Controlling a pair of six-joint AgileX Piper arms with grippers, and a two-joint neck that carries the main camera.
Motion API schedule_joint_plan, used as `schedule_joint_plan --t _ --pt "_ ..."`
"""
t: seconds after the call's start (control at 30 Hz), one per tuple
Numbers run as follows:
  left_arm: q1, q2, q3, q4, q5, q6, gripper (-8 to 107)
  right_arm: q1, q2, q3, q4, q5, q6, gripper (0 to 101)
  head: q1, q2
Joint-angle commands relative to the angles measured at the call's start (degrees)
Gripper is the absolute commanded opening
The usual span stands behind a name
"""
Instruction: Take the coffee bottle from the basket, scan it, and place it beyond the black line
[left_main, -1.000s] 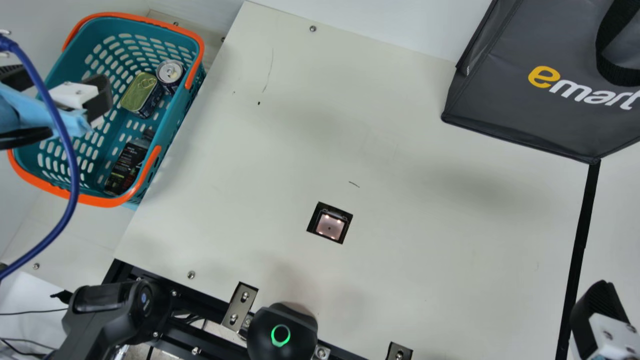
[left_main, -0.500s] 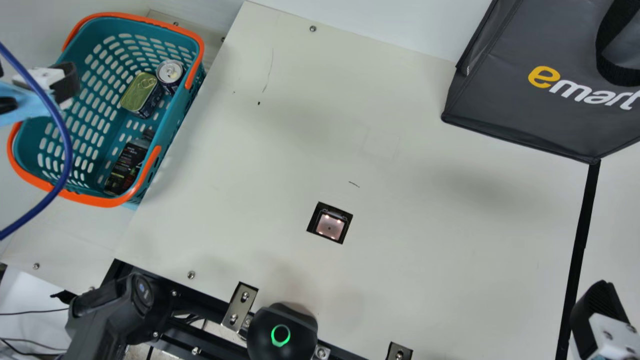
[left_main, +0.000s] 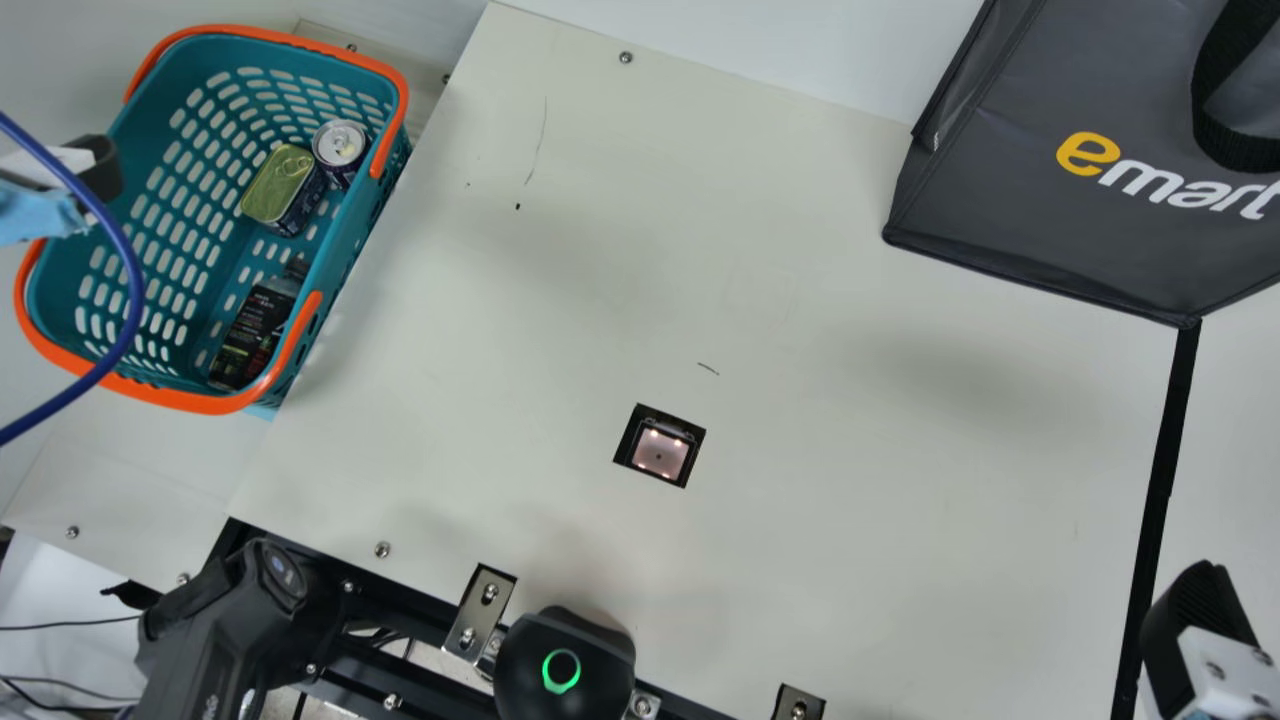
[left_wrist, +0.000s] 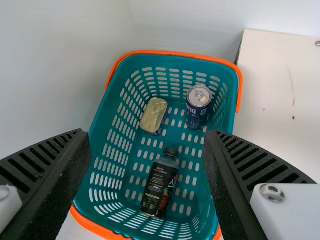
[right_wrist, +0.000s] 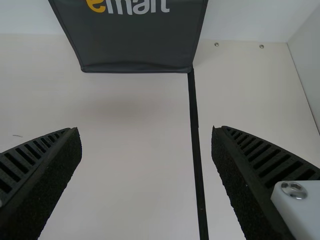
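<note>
At the main view's left edge my left gripper (left_main: 95, 170) hangs over the basket's outer side. The left wrist view shows my left gripper (left_wrist: 147, 150) open and empty above the basket (left_wrist: 160, 53). The dark coffee bottle (left_main: 252, 335) lies in the teal basket (left_main: 215, 403), close to the wall nearest the table; the bottle (left_wrist: 160, 185) lies between the two fingers as seen from the wrist. My right gripper (left_main: 1195, 620) is at the lower right by the black line (left_main: 1160, 480). In the right wrist view my right gripper (right_wrist: 147, 150) stands open with nothing between its fingers.
A flat tin (left_main: 280, 185) and a drink can (left_main: 340, 148) share the basket. The scanner window (left_main: 660, 450) is set into the table (left_main: 850, 520). A dark grey bag (left_main: 1010, 200) stands at the back right, its corner at the black line.
My left gripper has moved left in the main view, uncovering more of the basket's interior. The bottle, the other items and my right gripper have not moved.
</note>
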Motion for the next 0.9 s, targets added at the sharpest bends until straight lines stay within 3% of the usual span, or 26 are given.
schedule_joint_plan --t 0.0,0.87 --pt "0.3 0.4 0.5 0.0 -0.4 1.2 90 0.0 0.0 0.0 0.0 0.0 0.0 91 -1.6 0.1" --pt "-4.3 8.7 6.4 3.9 -10.8 0.7 90 0.0 0.0 0.0 0.0 0.1 0.0 91 -1.6 0.1"
